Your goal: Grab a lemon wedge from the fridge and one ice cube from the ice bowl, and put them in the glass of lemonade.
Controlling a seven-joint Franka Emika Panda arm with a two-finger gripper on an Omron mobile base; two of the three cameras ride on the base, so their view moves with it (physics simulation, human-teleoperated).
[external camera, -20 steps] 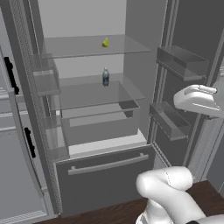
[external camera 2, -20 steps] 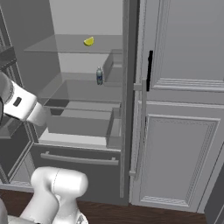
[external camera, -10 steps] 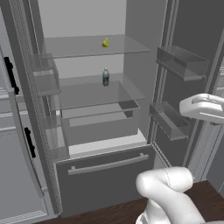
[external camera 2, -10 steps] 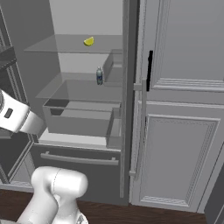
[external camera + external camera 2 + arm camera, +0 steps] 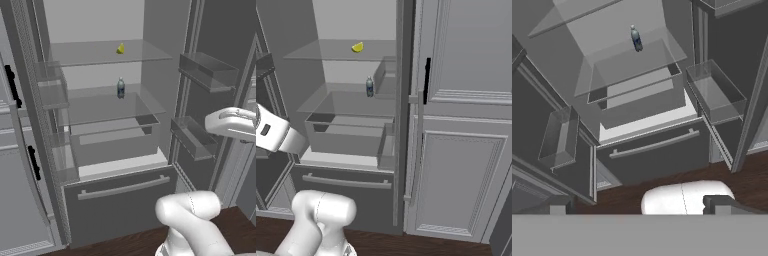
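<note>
The fridge (image 5: 120, 200) stands with both doors swung open, its glass shelves and bottom drawer showing. On the top glass shelf lies the lemon wedge (image 5: 121, 48) (image 5: 357, 47), tiny and bright yellow, near the back. My gripper (image 5: 639, 205) is open, its two dark fingertips (image 5: 559, 205) wide apart with nothing between them. It hangs high in front of the fridge, well away from the wedge, and looks at the drawer handle (image 5: 654, 144). The ice bowl and the glass of lemonade are out of view.
A small dark bottle (image 5: 120, 88) (image 5: 369, 87) (image 5: 636, 38) stands on the middle shelf. Clear door bins (image 5: 207, 70) jut from the right door beside my arm (image 5: 232, 122). Panelled grey cabinets (image 5: 461, 150) with a black handle flank the fridge. Dark wood floor lies below.
My arm's white end has dropped a little lower in front of the right door. Wedge and bottle have not moved.
</note>
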